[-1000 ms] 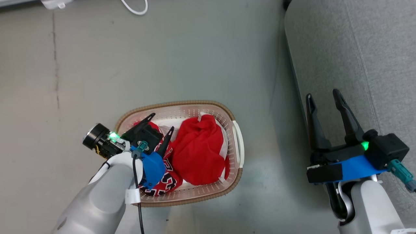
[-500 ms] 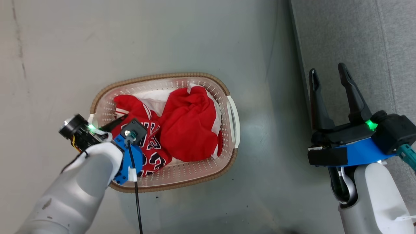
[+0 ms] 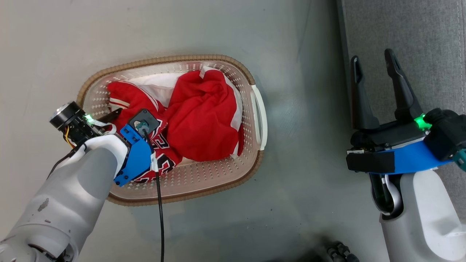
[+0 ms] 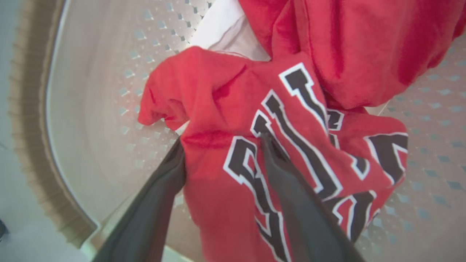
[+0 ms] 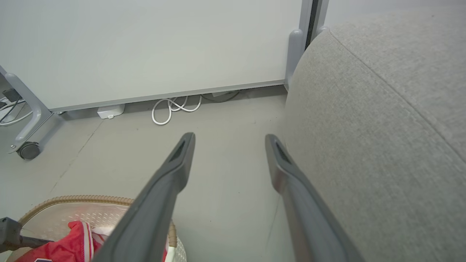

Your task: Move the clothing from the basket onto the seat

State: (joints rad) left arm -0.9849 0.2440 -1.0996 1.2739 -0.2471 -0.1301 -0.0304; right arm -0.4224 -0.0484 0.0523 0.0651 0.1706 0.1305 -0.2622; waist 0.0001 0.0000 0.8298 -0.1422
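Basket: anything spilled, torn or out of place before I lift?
Nothing stands out. The basket sits upright on the floor, and both the jersey and the plain red garment lie crumpled inside it, nothing over the rim. The left gripper is open astride a fold of the jersey.

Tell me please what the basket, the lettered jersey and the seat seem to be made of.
Basket: likely moulded plastic, cream, smooth; regular punched holes in its walls. Its brown rim only looks woven, probably plastic too.
Jersey: soft cloth, perhaps knit, matte red; it folds and creases.
Seat: grey woven upholstery, matte, with visible weave and a seam.
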